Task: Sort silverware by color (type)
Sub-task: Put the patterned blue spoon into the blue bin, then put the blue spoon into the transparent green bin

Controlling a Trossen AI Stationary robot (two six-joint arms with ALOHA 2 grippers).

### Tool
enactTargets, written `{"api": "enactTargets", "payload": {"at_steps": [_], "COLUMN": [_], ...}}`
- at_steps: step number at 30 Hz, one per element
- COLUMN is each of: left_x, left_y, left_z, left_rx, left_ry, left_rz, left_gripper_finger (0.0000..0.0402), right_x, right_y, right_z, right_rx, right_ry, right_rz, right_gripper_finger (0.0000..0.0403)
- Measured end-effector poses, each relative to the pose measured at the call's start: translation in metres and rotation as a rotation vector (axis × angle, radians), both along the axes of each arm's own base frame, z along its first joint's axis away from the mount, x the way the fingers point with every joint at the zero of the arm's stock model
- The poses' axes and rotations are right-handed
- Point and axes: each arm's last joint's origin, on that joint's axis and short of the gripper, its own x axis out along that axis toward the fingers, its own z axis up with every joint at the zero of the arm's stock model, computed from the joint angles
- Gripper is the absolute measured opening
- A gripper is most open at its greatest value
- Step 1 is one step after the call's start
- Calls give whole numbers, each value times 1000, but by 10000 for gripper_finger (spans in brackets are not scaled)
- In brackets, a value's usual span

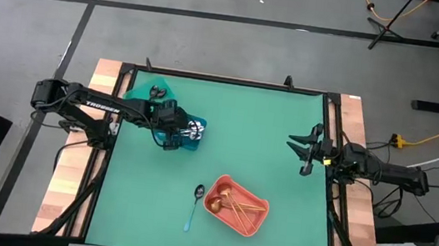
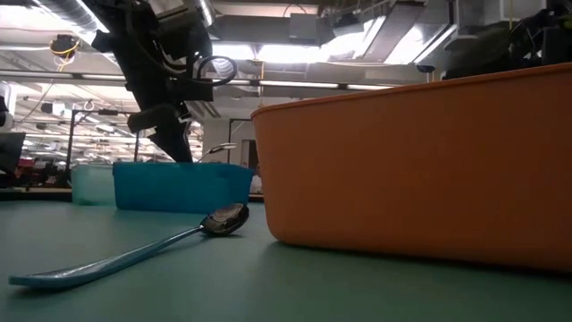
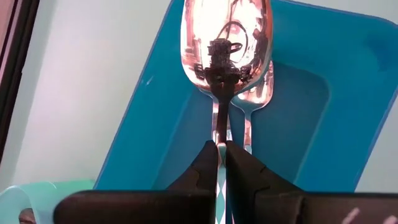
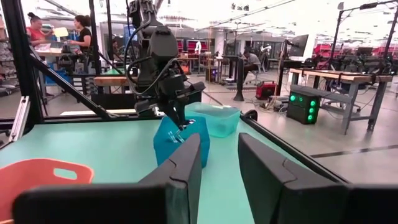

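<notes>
Over the blue bin [image 3: 298,112], a silver spoon [image 3: 224,37] is held about level, its handle pinched between the left gripper [image 3: 221,163] fingers [image 3: 205,165], likely held there to drop it beside the silver pieces [image 3: 260,93] already lying inside. One blue-handled spoon [image 1: 194,206] lies unsorted on the tabletop [image 1: 269,129] just beside the coral bin [image 1: 255,226], which holds copper spoons [image 1: 227,201]. Right gripper [image 4: 217,163] waits near the tabletop's right edge, fingers partly spread, empty.
</notes>
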Motion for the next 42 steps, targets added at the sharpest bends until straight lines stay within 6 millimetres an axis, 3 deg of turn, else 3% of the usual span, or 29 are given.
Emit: {"api": "enactTargets", "payload": {"at_steps": [8, 22, 42], "left_x": [1, 12, 14], "left_y": [0, 2, 4], "left_z": [-2, -32, -33], "left_rx": [-7, -25, -13], "left_ry": [6, 119, 94], "left_rz": [-4, -6, 4], "left_gripper_finger": [9, 10, 75], "right_x": [0, 0, 0], "right_y": [0, 0, 0], "right_z": [0, 0, -3], "right_rx": [2, 2, 3], "right_ry": [0, 1, 32], "right_rz": [0, 1, 1], "right_gripper_finger": [97, 97, 97]}}
